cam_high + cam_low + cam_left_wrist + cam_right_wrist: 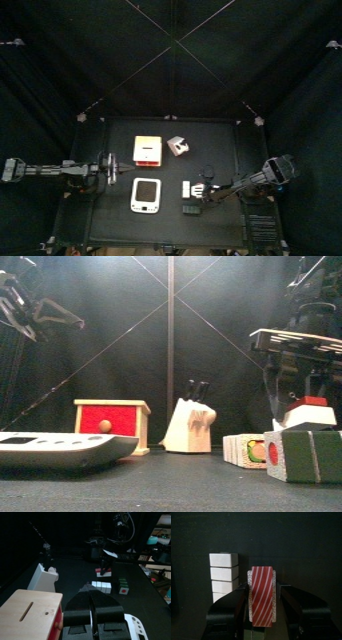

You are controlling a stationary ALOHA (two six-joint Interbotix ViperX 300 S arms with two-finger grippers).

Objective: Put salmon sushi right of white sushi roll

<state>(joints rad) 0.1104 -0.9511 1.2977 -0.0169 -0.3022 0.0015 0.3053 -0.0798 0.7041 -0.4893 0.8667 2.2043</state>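
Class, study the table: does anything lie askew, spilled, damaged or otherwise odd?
Nothing stands out. The red box, knife block, white scale and sushi rolls sit squarely on the table, nothing spilled or broken. The right claw holds the salmon sushi straight between its jaws.

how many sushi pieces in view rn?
3. Salmon piece clamped in the right gripper, off the table; white roll beside it; dark green roll next to the white one, nearer the front edge. None looks hidden.
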